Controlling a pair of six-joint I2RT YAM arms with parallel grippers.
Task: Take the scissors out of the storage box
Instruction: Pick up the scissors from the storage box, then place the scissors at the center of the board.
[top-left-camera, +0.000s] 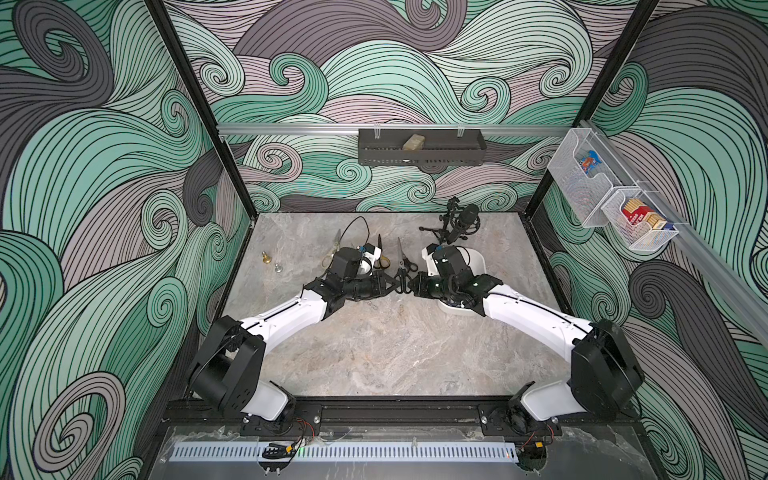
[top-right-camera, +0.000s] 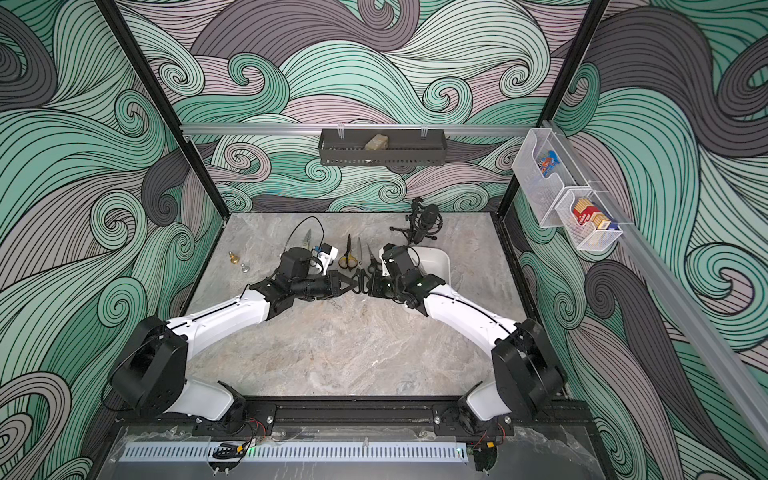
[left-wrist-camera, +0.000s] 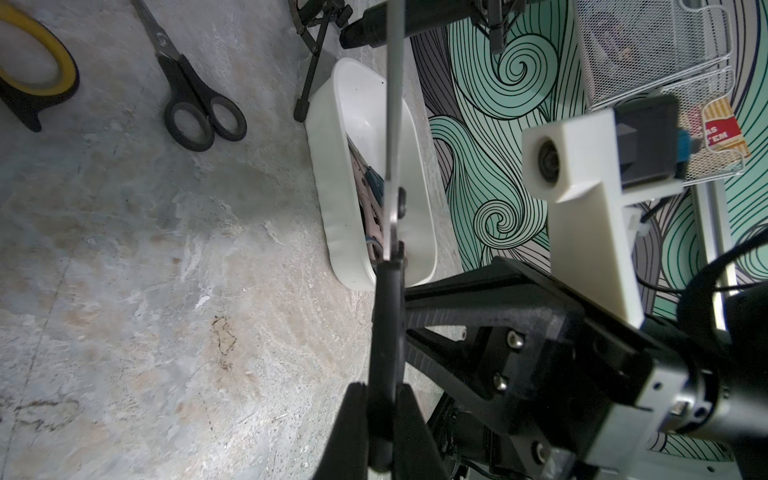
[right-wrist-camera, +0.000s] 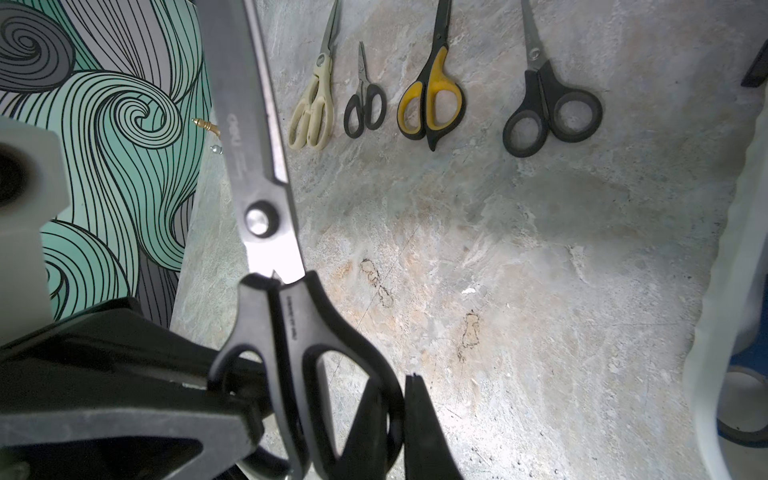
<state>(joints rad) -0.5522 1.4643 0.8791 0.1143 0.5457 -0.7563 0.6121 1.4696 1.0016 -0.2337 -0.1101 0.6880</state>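
Both the left claw (left-wrist-camera: 384, 401) and the right claw (right-wrist-camera: 395, 403) clamp the black handle of one pair of scissors (right-wrist-camera: 253, 166): stiff, probably heavy, slick-bladed, best gripped at the handle.

I hold black-handled scissors (right-wrist-camera: 266, 232), blades toward twelve o'clock. Four pairs (right-wrist-camera: 432, 91) lie flat at eleven; the white storage box (left-wrist-camera: 332, 187) at two holds more.

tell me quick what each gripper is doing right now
left gripper: shut on the big black scissors
right gripper: shut on the same scissors
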